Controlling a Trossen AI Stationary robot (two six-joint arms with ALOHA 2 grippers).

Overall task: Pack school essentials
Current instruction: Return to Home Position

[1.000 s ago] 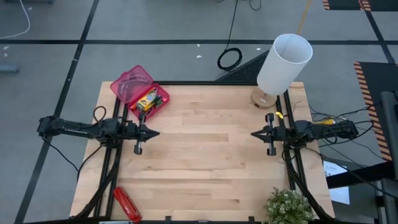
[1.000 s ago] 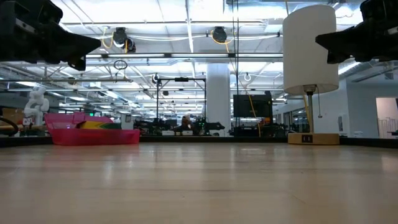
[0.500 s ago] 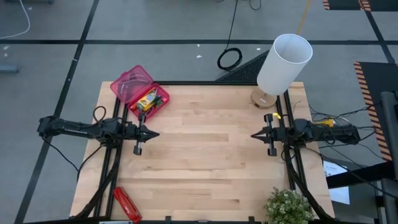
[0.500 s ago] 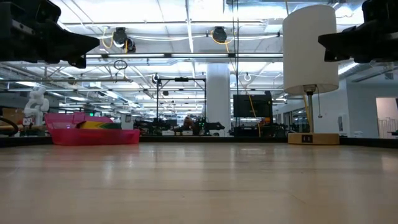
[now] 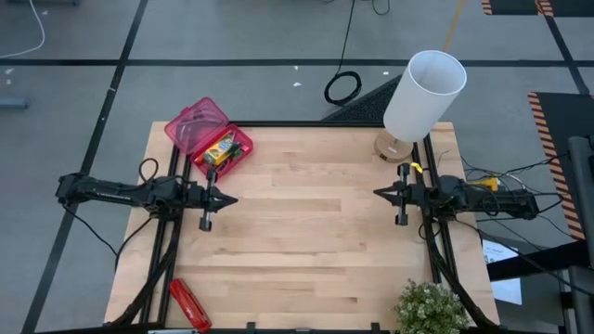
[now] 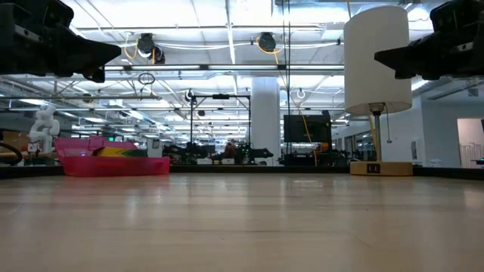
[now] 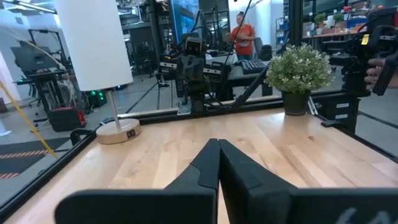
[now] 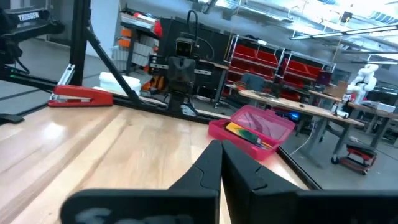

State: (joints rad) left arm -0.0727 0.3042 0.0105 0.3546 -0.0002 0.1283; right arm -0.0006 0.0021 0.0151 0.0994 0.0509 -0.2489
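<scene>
An open pink case [image 5: 209, 137] stands at the table's far left corner, its lid [image 5: 195, 122] folded back. A green-yellow crayon box [image 5: 220, 148] lies in its tray, seen also in the right wrist view as the crayon box [image 8: 245, 134]. No other school essentials show but the red stapler. My left gripper [image 5: 232, 199] hovers shut at the table's left side, near the case, above the wood. My right gripper [image 5: 377, 194] hovers shut at the right side, facing the left one. Each wrist view shows its fingers closed with nothing between them: left gripper [image 7: 218, 144], right gripper [image 8: 221, 145].
A white lamp [image 5: 422, 93] stands at the far right corner and a potted plant [image 5: 432, 309] at the near right. A long red stapler [image 5: 188, 304] lies at the near left corner. Bare wood [image 5: 306, 232] stretches between the grippers. A person [image 7: 242, 37] stands beyond the table.
My right gripper has shifted a little toward the table's far edge. Nothing else has moved.
</scene>
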